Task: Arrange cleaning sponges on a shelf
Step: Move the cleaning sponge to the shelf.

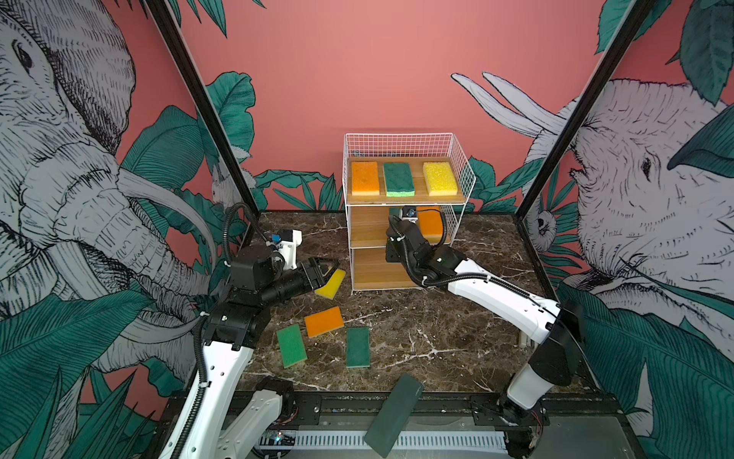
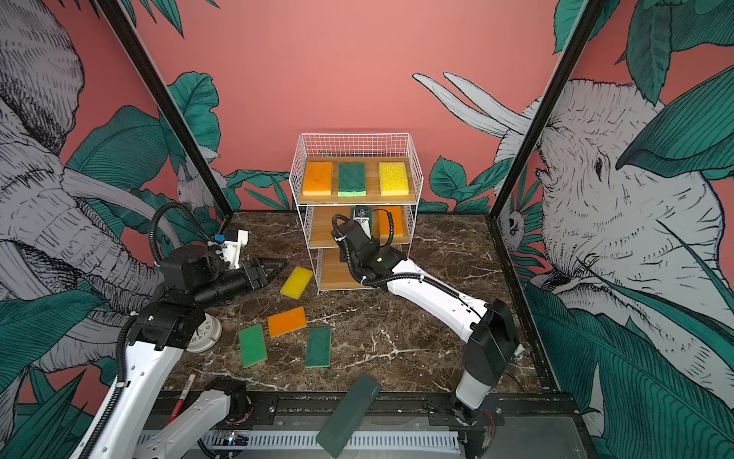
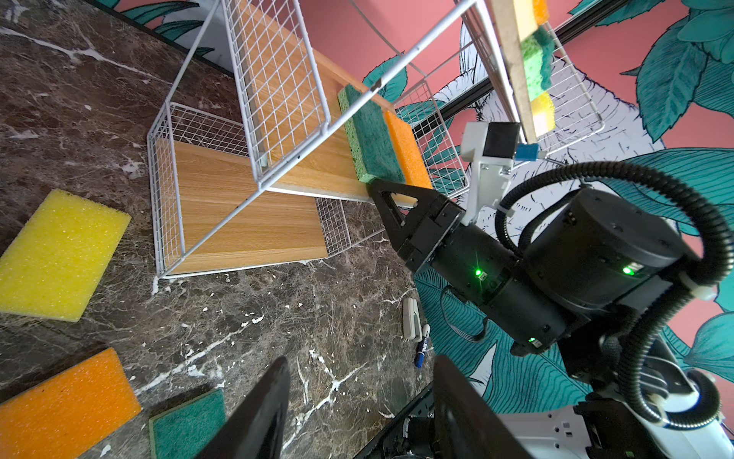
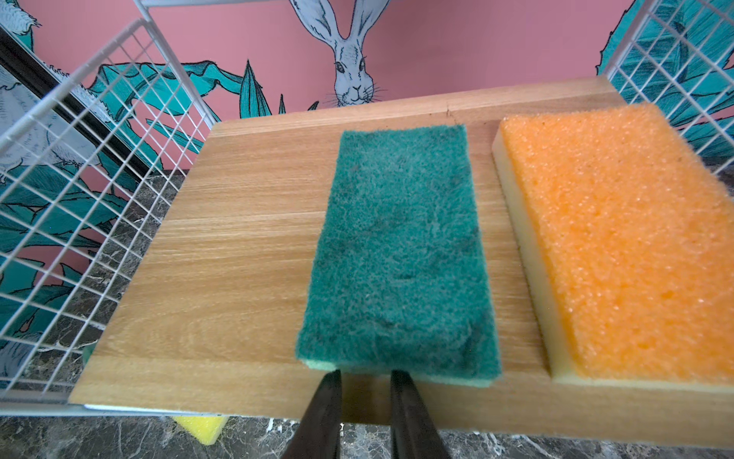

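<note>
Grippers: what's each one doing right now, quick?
Left gripper: open, holding nothing.
Right gripper: at the green sponge's edge; grip cannot be told.

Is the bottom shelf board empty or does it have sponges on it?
Empty. In the left wrist view the bottom board is bare wood, while the middle board holds a green sponge and an orange sponge.
</note>
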Action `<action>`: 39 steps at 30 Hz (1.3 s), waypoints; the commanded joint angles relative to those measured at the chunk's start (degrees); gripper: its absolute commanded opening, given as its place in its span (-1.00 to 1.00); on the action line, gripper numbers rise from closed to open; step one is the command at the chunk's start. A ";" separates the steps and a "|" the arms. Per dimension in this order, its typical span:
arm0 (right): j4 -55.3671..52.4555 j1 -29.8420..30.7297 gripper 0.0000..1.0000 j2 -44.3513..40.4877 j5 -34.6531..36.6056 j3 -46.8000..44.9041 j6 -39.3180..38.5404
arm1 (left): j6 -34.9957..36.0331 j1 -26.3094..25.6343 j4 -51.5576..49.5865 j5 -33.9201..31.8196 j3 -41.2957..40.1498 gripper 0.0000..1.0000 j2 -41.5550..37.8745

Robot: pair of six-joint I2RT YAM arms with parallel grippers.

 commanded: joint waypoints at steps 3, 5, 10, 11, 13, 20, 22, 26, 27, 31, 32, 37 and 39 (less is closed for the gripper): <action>1.39 -0.47 -0.49 -2.66 1.90 -1.22 -0.56 | -0.56 0.18 1.33 0.04 -0.04 0.18 -0.77; 1.40 -0.41 -0.49 -3.14 1.90 -1.74 -0.52 | -0.58 0.25 1.20 0.04 0.05 0.18 -0.77; 1.62 -0.15 -0.40 -3.65 1.73 -3.00 -0.61 | -0.63 0.21 1.15 0.03 0.13 0.18 -0.40; 1.71 -0.06 -0.38 -3.60 1.51 -3.04 -0.74 | -0.67 0.24 1.10 0.05 0.20 0.18 -0.41; 2.05 0.18 -0.38 -3.57 1.29 -3.17 -1.25 | -0.67 0.21 0.99 0.04 0.31 0.18 -0.41; 2.88 2.33 -0.37 -3.65 1.78 -3.68 -2.85 | -0.44 0.23 0.26 0.08 1.10 0.18 -0.51; 2.53 3.26 -0.36 -5.91 2.37 -4.21 -2.19 | -0.05 0.20 -0.16 0.04 1.11 0.18 -0.43; 2.35 5.26 -0.30 -7.34 3.55 -5.68 -0.60 | 1.72 0.25 -2.63 -2.57 0.67 0.18 -0.49; 2.20 5.68 -0.29 -7.81 3.78 -6.13 -0.24 | 2.27 0.25 -3.44 -2.97 0.51 0.19 -0.59; 2.11 7.72 -0.08 -10.04 5.13 -8.01 0.28 | 5.54 0.18 -8.00 -6.19 -0.12 0.24 -0.87; 1.53 8.10 -0.01 -10.69 5.20 -8.36 0.18 | 6.95 0.24 -10.83 -8.02 -0.18 0.27 -0.71; -2.59 8.74 0.36 -13.87 1.84 -10.74 -1.40 | 11.89 0.25 -21.37 -17.49 -2.86 0.37 1.66; -3.35 8.76 0.47 -16.26 0.45 -13.37 -1.24 | 12.27 0.25 -23.36 -20.49 -5.13 0.43 2.32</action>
